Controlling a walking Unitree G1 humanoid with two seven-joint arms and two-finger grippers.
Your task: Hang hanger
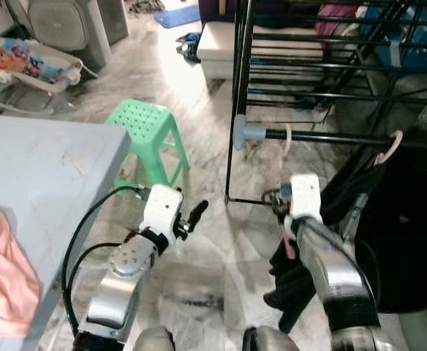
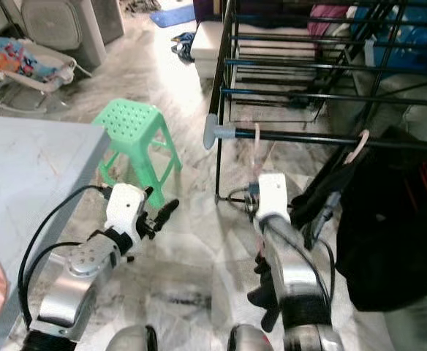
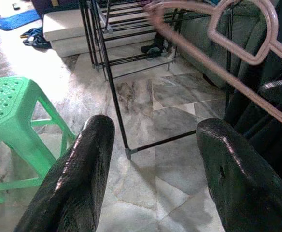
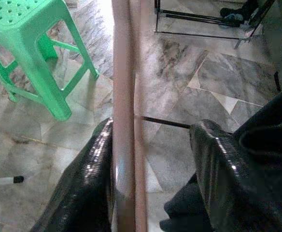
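Pink hanger (image 1: 287, 157) hung on the drying rack's black rail (image 1: 330, 137).

The right gripper (image 4: 150, 169) has let go of the hanger, jaws wide apart, dark clothing (image 1: 294, 274) draped below. The left gripper (image 3: 155, 164) hovers empty, jaws wide, near the green stool (image 1: 146, 135) beside the grey counter (image 1: 45, 168).

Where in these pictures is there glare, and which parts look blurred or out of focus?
Left eye view: strong glare whitens the marble floor behind the green plastic stool. Right wrist view: the pink plastic hanger is close and soft beside the black fingers. Left wrist view: the left gripper looms large and slightly blurred.
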